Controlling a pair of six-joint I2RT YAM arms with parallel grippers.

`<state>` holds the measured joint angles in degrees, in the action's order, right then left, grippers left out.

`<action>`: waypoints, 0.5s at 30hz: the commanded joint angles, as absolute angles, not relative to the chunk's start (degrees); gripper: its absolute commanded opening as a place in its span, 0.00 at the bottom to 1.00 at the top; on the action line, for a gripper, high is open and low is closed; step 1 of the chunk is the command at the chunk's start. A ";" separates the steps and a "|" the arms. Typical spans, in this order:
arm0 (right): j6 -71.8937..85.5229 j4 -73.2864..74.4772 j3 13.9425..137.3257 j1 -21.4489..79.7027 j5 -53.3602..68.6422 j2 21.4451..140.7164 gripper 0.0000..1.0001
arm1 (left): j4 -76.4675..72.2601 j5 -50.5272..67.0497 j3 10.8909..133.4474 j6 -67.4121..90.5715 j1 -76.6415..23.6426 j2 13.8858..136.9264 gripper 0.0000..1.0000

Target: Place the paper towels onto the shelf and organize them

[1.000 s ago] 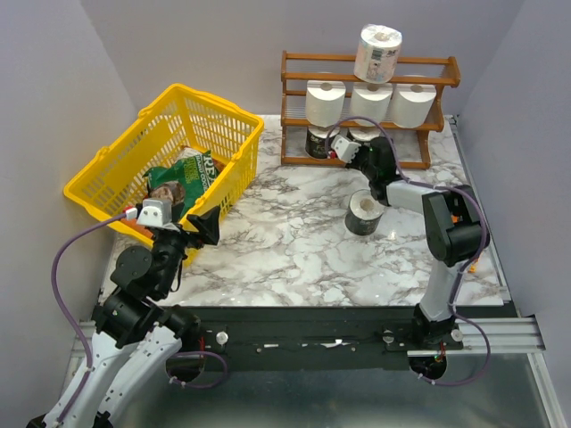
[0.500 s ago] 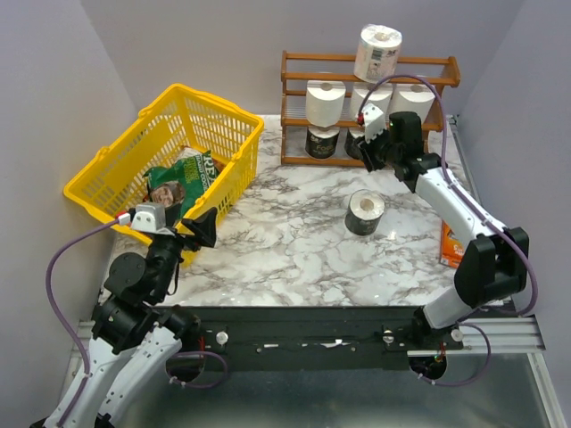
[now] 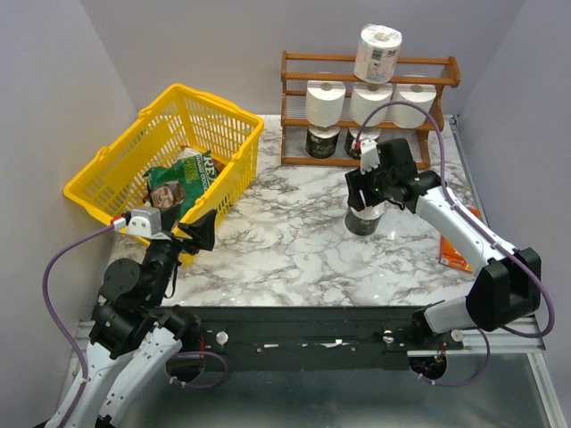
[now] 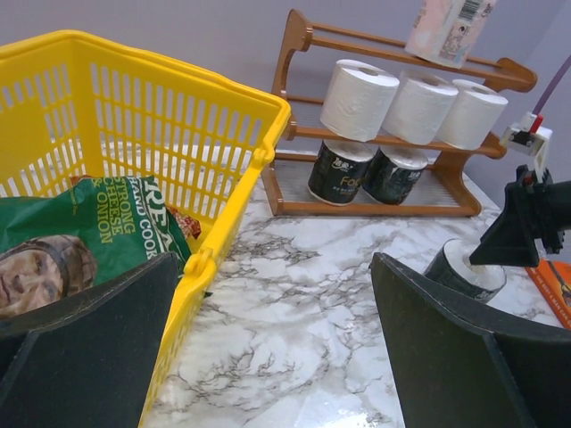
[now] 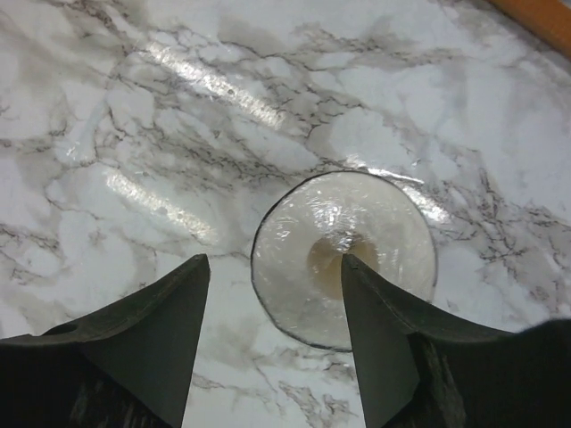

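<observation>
The reddish-brown shelf (image 3: 286, 107) (image 4: 294, 53) stands at the back. Three white paper towels (image 3: 326, 100) (image 4: 357, 98) lie on its middle tier. Two dark-wrapped rolls (image 3: 321, 143) (image 4: 341, 171) sit on its bottom tier, and a printed-wrapper roll (image 3: 378, 52) (image 4: 446, 27) rests on top. Another dark-wrapped roll (image 3: 361, 223) (image 5: 303, 259) (image 4: 464, 267) stands upright on the marble in front of the shelf. My right gripper (image 3: 366, 192) (image 5: 272, 259) hovers open just above it, one finger over its core, holding nothing. My left gripper (image 3: 198, 234) (image 4: 275, 259) is open and empty beside the basket.
A yellow plastic basket (image 3: 178, 94) (image 4: 259, 98) with a green snack bag (image 3: 183, 178) (image 4: 80, 241) in it fills the left side. An orange flat pack (image 3: 457, 254) lies near the right table edge. Grey walls enclose the table.
My right gripper drew back from the shelf's bottom tier, rose slightly over the standing roll and went from shut to open. The left arm shifted only slightly.
</observation>
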<state>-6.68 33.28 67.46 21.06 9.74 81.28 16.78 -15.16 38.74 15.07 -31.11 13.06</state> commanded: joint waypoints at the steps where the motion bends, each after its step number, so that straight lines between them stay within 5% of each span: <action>1: -3.52 34.90 65.39 24.34 5.46 82.09 0.70 | 16.08 -13.98 38.32 15.64 -30.85 12.13 0.99; 15: -4.39 33.57 63.99 27.68 -4.56 87.45 0.70 | 16.17 -13.89 38.41 15.64 -30.85 12.57 0.99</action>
